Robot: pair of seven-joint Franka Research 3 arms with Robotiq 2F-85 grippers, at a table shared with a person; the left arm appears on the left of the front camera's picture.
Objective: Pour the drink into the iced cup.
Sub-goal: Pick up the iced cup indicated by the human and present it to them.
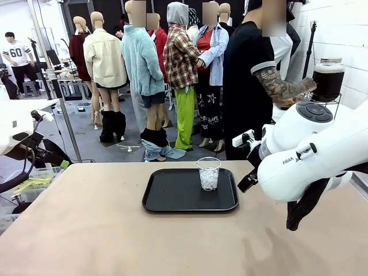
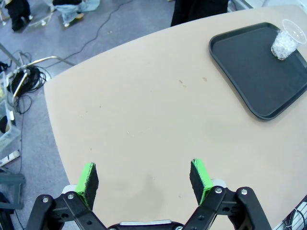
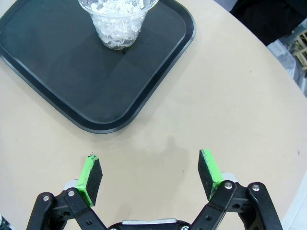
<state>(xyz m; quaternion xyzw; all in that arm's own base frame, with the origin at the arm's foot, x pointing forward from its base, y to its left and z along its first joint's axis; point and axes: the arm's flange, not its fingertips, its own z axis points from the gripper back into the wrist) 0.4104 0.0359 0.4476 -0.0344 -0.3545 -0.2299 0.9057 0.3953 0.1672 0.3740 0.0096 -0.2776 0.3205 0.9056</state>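
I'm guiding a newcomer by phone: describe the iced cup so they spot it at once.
Look at the beige table, then the black tray at its far middle. On the tray's right side stands a clear cup part full of ice, unlike the dark lidded jar beyond the table at right.

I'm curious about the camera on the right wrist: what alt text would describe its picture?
A clear cup of ice stands on a black tray on a tan table. Nearer the camera, the robot's right hand hangs open and empty, green pads apart.
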